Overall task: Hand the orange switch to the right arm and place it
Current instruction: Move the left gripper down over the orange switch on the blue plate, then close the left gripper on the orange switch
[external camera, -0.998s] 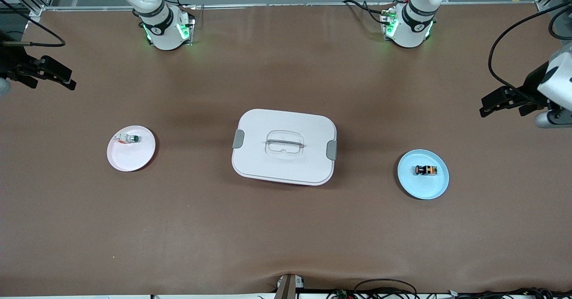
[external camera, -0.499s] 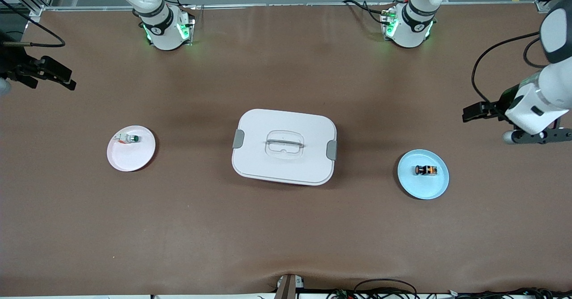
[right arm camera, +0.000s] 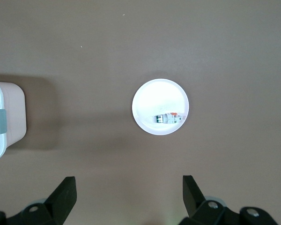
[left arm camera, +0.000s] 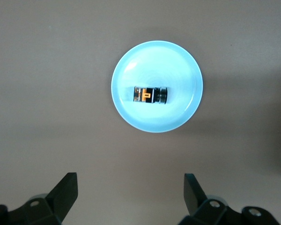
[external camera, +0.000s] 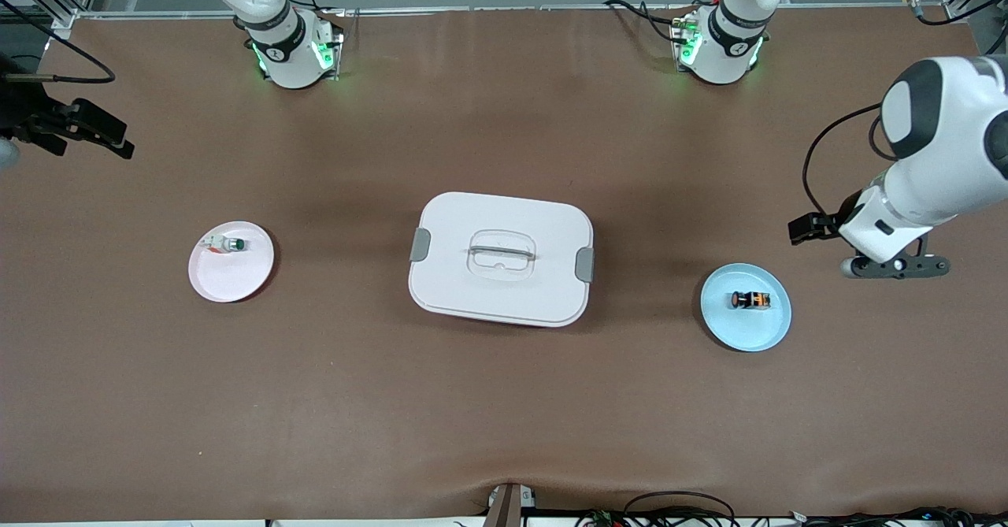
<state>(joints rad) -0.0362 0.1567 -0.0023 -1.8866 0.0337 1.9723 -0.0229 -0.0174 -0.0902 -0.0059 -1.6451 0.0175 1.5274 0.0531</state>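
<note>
The orange switch [external camera: 749,300] lies on its side on a blue plate [external camera: 768,330] toward the left arm's end of the worktop. The left gripper [left arm camera: 131,199] hangs over bare worktop beside the plate, jaws wide and empty. The right gripper [right arm camera: 127,199] waits at its own end, jaws wide.

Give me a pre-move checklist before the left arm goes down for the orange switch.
1. Orange switch lies on its side on the blue plate, nothing covering it: ok.
2. Left gripper open and empty: ok.
3. Left gripper over the switch: not ok; it hangs over bare table beside the plate, toward the left arm's end.
4. Right gripper open and empty, ready to receive: ok; that arm waits over the right arm's end of the table.
5. Right target chosen: ok; the green-capped switch sits apart on the white plate.
6. White box lid shut: ok.
</note>
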